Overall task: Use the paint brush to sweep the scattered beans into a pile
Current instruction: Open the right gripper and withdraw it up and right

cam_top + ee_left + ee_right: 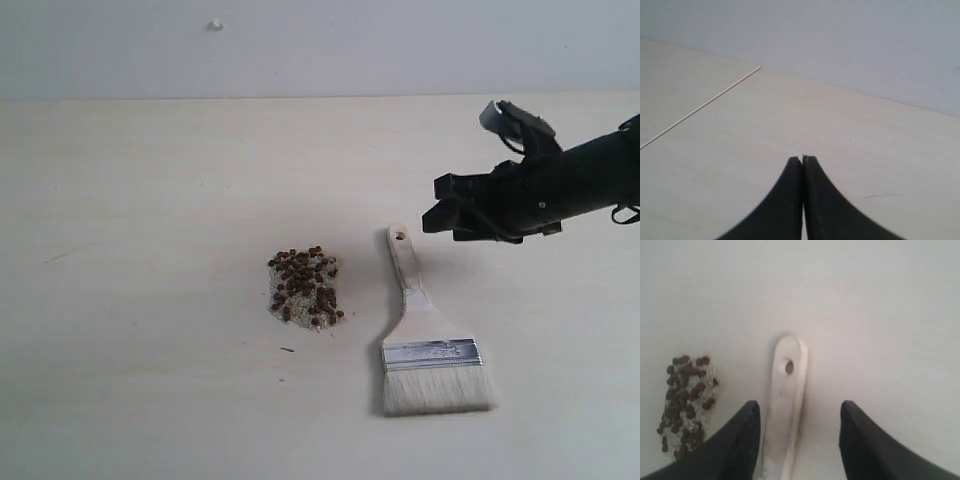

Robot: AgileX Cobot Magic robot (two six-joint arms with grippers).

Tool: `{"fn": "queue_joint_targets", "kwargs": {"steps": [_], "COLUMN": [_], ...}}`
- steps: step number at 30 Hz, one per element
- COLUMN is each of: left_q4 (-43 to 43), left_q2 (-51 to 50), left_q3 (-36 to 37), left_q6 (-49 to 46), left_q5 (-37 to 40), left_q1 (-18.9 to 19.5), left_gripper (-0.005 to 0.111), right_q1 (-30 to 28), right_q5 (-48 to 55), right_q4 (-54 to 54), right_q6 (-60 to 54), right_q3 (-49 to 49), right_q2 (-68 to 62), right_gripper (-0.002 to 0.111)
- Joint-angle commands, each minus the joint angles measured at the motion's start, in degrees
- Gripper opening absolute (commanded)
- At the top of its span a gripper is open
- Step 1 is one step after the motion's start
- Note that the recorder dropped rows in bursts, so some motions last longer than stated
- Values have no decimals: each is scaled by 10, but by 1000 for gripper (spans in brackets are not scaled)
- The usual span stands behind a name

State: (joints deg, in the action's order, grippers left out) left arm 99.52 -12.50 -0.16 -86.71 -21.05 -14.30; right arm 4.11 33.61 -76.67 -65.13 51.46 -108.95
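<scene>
Right hand (433, 208), released at centre right, could knock the paint brush (432, 353) sideways, scattering the piled beans (305, 288).

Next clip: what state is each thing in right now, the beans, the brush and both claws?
beans: gathered in one tight pile on the table.
paint brush: lying flat on the table beside the pile, not held.
right claw: open, in the air to the right of the brush's holed end, not gripping it.
left claw: shut, holding nothing, over bare table.
</scene>
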Motion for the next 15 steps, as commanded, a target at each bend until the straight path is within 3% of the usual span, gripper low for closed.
{"fn": "queue_joint_targets", "kwargs": {"steps": [1, 4, 11, 15], "left_q4": [-1, -1, -1, -1], "left_q2": [3, 3, 3, 3], "left_q3": [2, 2, 2, 2], "left_q6": [-1, -1, -1, -1], "left_q5": [0, 0, 0, 0], "left_q1": [-2, -2, -2, -2], "left_gripper": [0, 0, 0, 0], "right_q1": [-1, -1, -1, -1], "right_q5": [-26, -42, -194, -299], "right_q4": [6, 7, 0, -72], "right_q6": [-11, -10, -22, -26], "right_q3": [-1, -19, -124, -197], "right_q2": [69, 123, 287, 401], "right_gripper": [24, 0, 0, 0]}}
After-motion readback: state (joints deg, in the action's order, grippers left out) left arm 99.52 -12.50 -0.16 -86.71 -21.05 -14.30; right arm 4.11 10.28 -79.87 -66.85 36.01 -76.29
